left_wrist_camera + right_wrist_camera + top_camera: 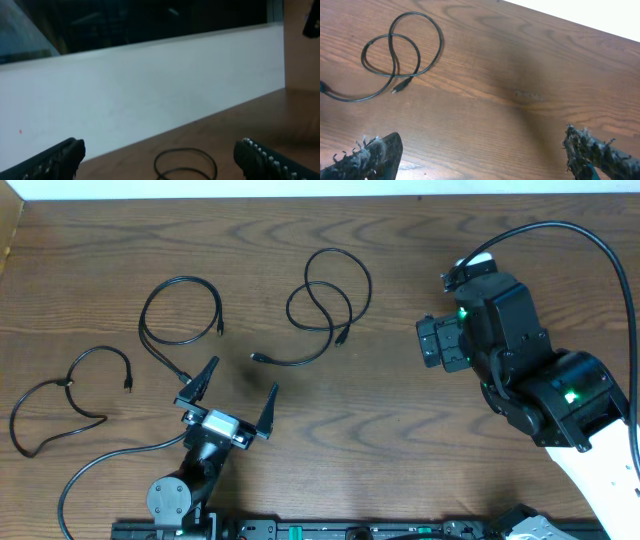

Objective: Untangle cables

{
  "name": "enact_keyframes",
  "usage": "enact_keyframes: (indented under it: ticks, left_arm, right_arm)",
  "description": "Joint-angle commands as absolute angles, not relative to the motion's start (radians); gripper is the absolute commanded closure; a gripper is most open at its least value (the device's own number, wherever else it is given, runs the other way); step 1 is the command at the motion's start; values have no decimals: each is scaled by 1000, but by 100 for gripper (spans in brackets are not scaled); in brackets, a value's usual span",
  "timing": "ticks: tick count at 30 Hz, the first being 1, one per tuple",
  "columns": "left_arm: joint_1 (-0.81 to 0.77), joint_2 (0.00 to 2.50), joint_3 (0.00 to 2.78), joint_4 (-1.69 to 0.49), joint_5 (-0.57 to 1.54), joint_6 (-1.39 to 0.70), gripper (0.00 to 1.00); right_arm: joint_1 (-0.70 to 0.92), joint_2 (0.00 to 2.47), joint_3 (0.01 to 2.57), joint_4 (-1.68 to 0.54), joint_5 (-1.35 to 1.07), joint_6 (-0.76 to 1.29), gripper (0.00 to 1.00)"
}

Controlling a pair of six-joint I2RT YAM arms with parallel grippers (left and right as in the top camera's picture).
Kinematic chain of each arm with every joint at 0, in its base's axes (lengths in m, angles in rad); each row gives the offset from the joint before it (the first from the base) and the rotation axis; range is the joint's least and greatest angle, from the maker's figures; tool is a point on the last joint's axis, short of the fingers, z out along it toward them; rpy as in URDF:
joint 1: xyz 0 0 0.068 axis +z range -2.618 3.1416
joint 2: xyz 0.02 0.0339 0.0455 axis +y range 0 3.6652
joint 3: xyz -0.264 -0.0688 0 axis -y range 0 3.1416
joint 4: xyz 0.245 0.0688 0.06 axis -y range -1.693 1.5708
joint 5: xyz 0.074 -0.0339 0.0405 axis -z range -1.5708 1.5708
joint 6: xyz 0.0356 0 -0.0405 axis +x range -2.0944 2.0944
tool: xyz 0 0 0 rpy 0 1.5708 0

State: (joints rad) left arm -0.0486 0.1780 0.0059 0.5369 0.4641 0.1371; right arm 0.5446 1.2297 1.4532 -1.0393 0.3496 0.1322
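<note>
Nearest the lens in each wrist view are the fingers. The left gripper (159, 150) stands at full spread, with a finger in each lower corner of the frame. It holds nothing and touches nothing. A cable loop (185, 149) lies on the table (400, 440) at bottom centre, just ahead of it. The right gripper (482, 137) is equally wide and empty, raised over bare wood.

In the overhead view, three cables lie well apart from one another:
- left cable (100, 349), at the left edge;
- middle cable (185, 278), upper left of centre;
- right cable (336, 250), upper centre, which crosses over itself in two loops.

Expect each cord to be light, limp and thin. It will probably slide on the wood and sag when you lift it. Take hold on a free arc, clear of any crossing, or just behind a plug end. The jaws must close almost fully to pinch it.
</note>
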Motion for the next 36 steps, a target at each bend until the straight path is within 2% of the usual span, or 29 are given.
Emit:
enact_keyframes:
  ticks: [1,10,18,36]
  left_arm:
    - [-49,147,4,506,442,160,0]
    - [-49,23,4,331,131,161,0]
    - [-49,1,4,-65,6,161,0]
    - [-48,2,4,-72,-15,160,0]
  right_arm:
    - [544,1229,1460,-1041,363,125,1]
    - [544,1229,1460,-1041,363,125,1]
    - [544,1229,1460,-1041,363,125,1]
    - [544,1229,1460,-1041,363,125,1]
